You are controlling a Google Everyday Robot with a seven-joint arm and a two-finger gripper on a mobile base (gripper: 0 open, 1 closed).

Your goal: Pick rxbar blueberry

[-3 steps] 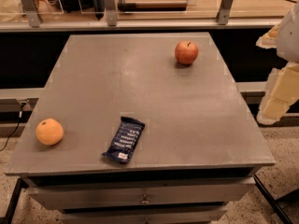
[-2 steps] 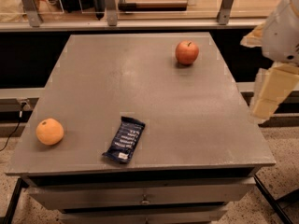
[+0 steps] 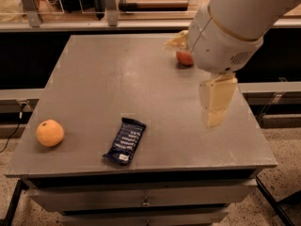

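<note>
Noted gripper well right of rxbar blueberry; jaws fully open. Could shove flat bar off adjacent table edge if misaligned.

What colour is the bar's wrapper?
The bar is dark navy with white text, camera view; gripper hovers over the table.

tool swung in over right of table, now half-hiding apple
</note>
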